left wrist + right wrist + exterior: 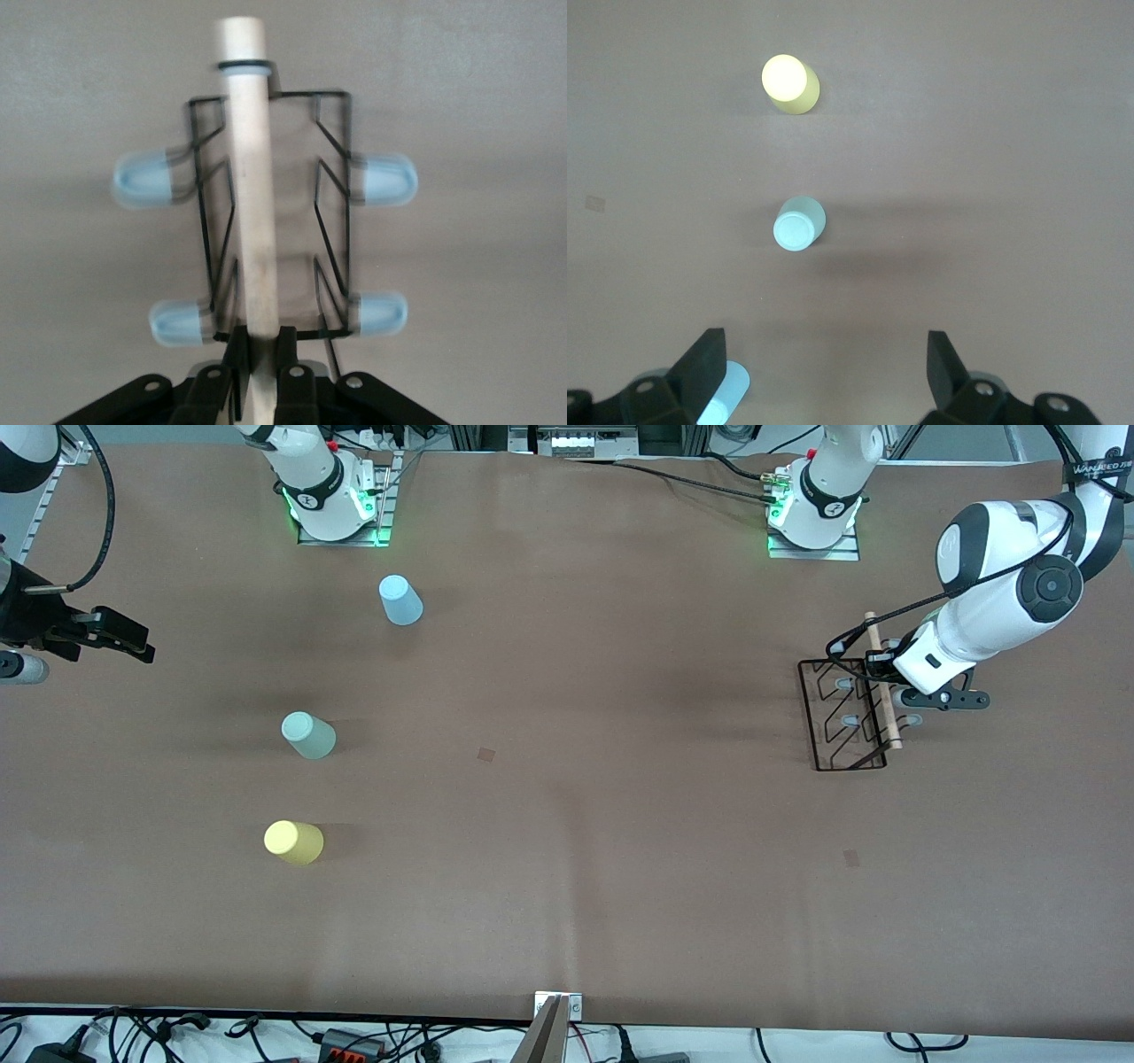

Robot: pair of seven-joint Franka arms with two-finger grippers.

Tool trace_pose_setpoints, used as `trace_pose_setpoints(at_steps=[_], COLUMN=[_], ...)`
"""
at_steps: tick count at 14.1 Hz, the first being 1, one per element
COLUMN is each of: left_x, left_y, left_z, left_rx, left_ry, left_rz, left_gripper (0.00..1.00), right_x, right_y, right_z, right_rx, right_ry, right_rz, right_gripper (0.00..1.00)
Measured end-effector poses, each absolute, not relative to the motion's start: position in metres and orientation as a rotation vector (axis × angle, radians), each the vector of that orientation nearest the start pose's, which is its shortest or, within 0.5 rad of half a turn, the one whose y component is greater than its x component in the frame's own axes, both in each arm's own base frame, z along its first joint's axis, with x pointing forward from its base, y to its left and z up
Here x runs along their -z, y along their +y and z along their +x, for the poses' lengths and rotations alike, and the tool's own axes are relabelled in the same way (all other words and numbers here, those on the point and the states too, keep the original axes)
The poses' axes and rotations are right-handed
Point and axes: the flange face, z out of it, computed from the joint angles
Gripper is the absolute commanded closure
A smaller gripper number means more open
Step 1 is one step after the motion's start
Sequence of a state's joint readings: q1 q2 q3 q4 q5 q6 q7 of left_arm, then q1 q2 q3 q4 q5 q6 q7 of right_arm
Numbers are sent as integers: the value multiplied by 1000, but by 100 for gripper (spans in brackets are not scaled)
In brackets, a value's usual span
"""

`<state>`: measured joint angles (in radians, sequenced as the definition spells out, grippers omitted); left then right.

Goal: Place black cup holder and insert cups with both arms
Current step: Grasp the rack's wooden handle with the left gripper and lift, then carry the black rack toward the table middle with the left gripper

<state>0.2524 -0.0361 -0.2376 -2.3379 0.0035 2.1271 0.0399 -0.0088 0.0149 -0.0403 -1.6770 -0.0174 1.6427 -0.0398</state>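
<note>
A: Desk [567, 886] first. What lay on it?

B: Brown desk. The black cup holder [842, 717] stood toward the left arm's end, pale wooden rod handle [883, 682] across its top. Three cups sat upside down toward the right arm's end, well apart from each other and from the holder.

A: The arms?

B: The left arm [1001, 602] reached down over the holder. The left gripper [259, 354] had its fingers [235, 350] closed on the rod handle near the middle; the left wrist view showed the rod running out between them, with four grey-blue peg tips [385, 180] either side of it. The holder's base looked level with the desk; could not tell whether it was touching.

A: And the right?

B: The right arm waited. The right gripper [824, 354] hung over the desk's edge at the right arm's end, fingers [704, 354] spread wide, holding nothing.

A: Cups, in order?

B: Light blue cup [400, 600] farthest from the front camera, mint green cup [308, 735] between, yellow cup [293, 841] nearest.
</note>
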Motion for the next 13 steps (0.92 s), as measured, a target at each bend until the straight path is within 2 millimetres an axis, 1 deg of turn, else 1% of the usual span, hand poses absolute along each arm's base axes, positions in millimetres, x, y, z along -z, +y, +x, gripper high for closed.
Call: trace_pose_setpoints(at_steps=[5, 7, 8, 9, 11, 13], left_x=[-335, -340, -346, -357, -385, -413], left_y=[7, 6, 2, -7, -33, -69], left_z=[477, 478, 480, 484, 495, 504], left_rx=[-307, -337, -349, -352, -335, -302], left_ry=[53, 57, 70, 97, 174, 263], left_rz=[-3120, -3117, -3114, -3110, -3100, -3090], left_gripper=[99, 99, 99, 99, 99, 100], right_x=[-572, -572, -572, -572, -572, -572], right_y=[-29, -29, -29, -29, -29, -29], right_z=[560, 560, 560, 560, 560, 560], right_rx=[-78, -78, -79, -79, -79, -78], right_ry=[12, 12, 12, 12, 12, 11], right_rz=[-3156, -3156, -3156, -3156, -3156, -3156], right_gripper=[0, 0, 0, 0, 0, 0])
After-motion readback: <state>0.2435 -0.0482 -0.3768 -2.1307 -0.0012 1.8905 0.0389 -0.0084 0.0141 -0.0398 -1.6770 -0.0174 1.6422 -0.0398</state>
